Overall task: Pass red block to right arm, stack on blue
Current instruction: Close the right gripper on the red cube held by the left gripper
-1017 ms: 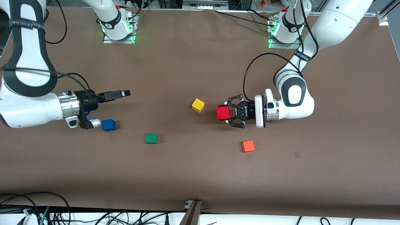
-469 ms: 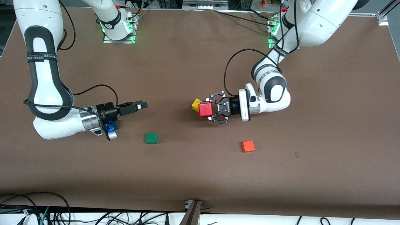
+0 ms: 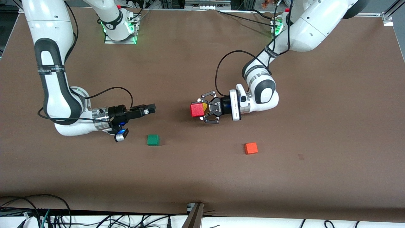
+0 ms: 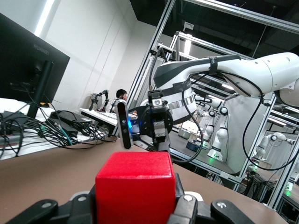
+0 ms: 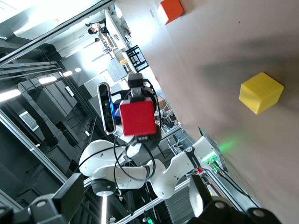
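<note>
My left gripper (image 3: 198, 110), a black claw, is shut on the red block (image 3: 196, 110) and holds it above the table's middle, over the yellow cube. In the left wrist view the red block (image 4: 135, 186) fills the space between the jaws. My right gripper (image 3: 151, 108) is open and empty. It lies level above the table and points at the red block across a gap. The right wrist view shows its fingers (image 5: 70, 193) wide apart, with the red block (image 5: 137, 118) straight ahead. The blue cube is hidden under the right arm's wrist.
A green cube (image 3: 153, 140) lies nearer the front camera than my right gripper. An orange cube (image 3: 251, 148) lies nearer the camera than my left gripper. The yellow cube (image 5: 261, 92) sits on the table, mostly hidden in the front view.
My left arm has carried the red block toward the right arm's end, to over the yellow cube. My right gripper has moved toward the middle, and its wrist now covers the blue cube.
</note>
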You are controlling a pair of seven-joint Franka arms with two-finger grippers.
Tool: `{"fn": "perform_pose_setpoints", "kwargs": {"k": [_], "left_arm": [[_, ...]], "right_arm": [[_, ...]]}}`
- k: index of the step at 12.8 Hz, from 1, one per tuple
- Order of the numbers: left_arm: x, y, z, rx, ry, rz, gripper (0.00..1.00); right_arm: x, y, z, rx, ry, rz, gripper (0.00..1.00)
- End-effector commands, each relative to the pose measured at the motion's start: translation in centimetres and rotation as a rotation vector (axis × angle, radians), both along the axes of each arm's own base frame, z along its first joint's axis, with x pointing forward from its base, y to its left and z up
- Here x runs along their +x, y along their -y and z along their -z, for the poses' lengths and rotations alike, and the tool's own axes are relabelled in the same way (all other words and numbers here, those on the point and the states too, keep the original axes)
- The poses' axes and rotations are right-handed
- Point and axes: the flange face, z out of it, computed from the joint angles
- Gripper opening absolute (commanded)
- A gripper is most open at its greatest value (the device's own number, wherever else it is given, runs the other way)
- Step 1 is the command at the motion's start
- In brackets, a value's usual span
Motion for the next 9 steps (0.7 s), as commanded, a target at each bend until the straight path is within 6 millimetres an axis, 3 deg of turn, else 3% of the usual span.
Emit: {"fn": "perform_pose_setpoints", "kwargs": {"k": [1,5,9], "left_arm": [[0.8,2.1,0.2,-0.040,0.017,-0.026,0.02],[0.0,4.4,-0.3,-0.072,-0.002,-0.033,0.02],[0.2,4.7,0.0,-0.079,-0.005,-0.037,0.03]], "right_arm": [[-0.2,-1.7,0.3,0.012,0.069,0.029,1.00],[-0.3,-4.7,0.6,-0.007,0.096,0.061,1.00],[-0.5,-6.6,0.7,-0.029,0.109,0.077,1.00]]}}
